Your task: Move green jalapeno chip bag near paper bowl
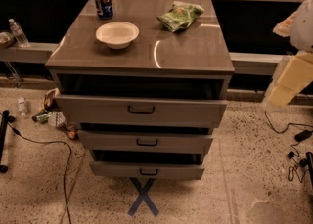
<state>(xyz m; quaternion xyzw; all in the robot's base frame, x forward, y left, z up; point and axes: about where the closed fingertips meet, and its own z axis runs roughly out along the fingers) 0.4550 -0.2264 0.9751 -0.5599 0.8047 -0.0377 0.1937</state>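
Camera view: we see the chip bag (180, 15) lying crumpled at about 1 o'clock on the cabinet top (195, 52). It is well apart from the bowl (117, 33), which sits at 10 o'clock. A blue can (102, 1) stands upright at 11 o'clock, near the bowl. Our gripper (287, 82) hangs at 3 o'clock, beyond the cabinet's right edge, holding nothing we can see; we cannot tell how far open it is. Three drawers (142, 110) stand pulled out.
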